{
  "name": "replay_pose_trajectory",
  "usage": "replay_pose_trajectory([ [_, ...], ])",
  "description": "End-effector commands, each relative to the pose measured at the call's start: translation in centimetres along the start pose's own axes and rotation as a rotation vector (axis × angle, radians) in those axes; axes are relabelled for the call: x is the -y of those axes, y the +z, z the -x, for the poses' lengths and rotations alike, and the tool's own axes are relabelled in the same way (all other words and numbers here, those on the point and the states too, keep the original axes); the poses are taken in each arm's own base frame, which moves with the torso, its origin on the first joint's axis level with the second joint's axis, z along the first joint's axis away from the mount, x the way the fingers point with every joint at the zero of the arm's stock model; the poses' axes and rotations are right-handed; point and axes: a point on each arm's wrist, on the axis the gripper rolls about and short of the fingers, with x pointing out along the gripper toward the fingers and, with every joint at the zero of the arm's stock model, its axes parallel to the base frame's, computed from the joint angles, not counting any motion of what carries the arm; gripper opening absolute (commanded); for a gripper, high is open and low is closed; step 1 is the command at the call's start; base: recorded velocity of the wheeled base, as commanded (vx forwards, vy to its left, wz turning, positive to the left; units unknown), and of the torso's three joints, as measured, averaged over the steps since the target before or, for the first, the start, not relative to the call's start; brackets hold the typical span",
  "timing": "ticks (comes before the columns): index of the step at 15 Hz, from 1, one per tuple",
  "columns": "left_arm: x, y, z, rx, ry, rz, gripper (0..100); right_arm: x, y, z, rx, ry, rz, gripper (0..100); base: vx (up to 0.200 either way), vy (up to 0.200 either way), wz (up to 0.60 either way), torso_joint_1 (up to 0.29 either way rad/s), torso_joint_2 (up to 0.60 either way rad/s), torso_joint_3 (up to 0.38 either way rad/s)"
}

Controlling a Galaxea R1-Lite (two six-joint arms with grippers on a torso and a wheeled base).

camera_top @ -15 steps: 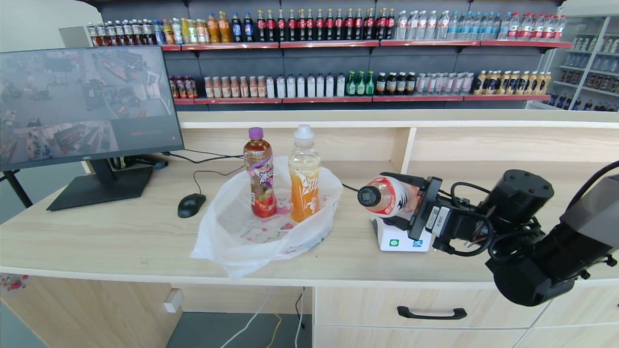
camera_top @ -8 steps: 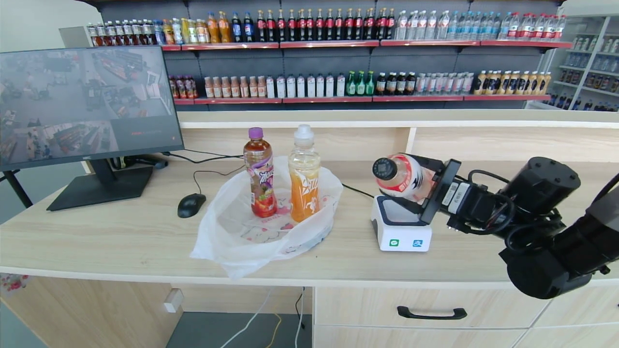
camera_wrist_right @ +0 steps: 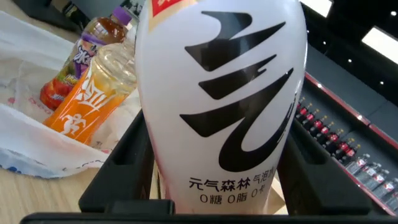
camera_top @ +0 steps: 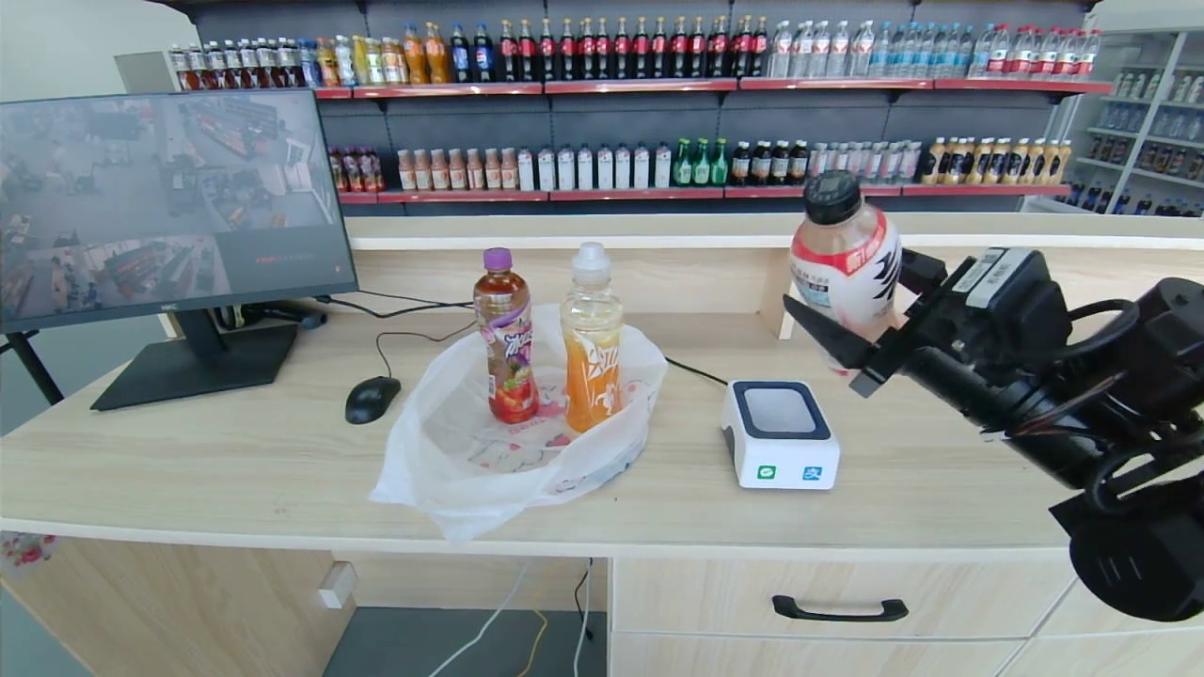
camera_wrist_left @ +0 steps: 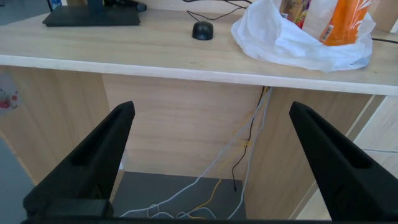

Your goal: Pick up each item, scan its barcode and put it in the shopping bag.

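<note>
White bottle (camera_top: 842, 259) is upright in the air, above and just right of the scanner (camera_top: 779, 434). I judge it full, so fairly heavy: rigid plastic with a slick sleeve, likely to twist in a loose hold. Best grip is mid-body, below the shoulder. Right gripper (camera_top: 851, 291) fingers pinch it across the belly. Left gripper (camera_wrist_left: 211, 107) fingers are spread wide, holding nothing. Shopping bag (camera_top: 442, 461) lies left of the scanner.

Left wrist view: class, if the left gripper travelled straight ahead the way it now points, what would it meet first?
The left gripper would probably first meet the wooden panel below the countertop. The hanging cables lie slightly to one side; depth is hard to judge.
</note>
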Motion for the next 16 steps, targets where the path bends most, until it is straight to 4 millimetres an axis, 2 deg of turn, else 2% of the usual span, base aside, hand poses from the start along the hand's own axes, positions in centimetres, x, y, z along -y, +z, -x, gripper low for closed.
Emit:
replay_pose_trajectory([
  [1, 0.0, 0.0, 0.0, 0.001, 0.0, 0.001, 100, 0.8, 3.3, 1.4, 0.004, -0.15, -0.095, 0, 0.0, 0.0, 0.0, 0.0, 0.0, 0.0],
  [3, 0.0, 0.0, 0.0, 0.001, 0.0, 0.001, 100, -0.3, 4.5, 1.4, -0.039, -0.299, -0.308, 0, 0.0, 0.0, 0.0, 0.0, 0.0, 0.0],
  [5, 0.0, 0.0, 0.0, -0.001, 0.0, 0.001, 100, -2.7, 4.3, 2.7, -0.108, -0.291, -0.446, 0, 0.0, 0.0, 0.0, 0.0, 0.0, 0.0],
  [14, 0.0, 0.0, 0.0, 0.001, 0.0, -0.001, 100, -3.6, 2.9, 2.4, -0.155, -0.286, -0.537, 0, 0.0, 0.0, 0.0, 0.0, 0.0, 0.0],
  [16, 0.0, 0.0, 0.0, 0.001, 0.0, -0.001, 100, -4.3, 2.7, 2.0, -0.163, -0.263, -0.552, 0, 0.0, 0.0, 0.0, 0.0, 0.0, 0.0],
])
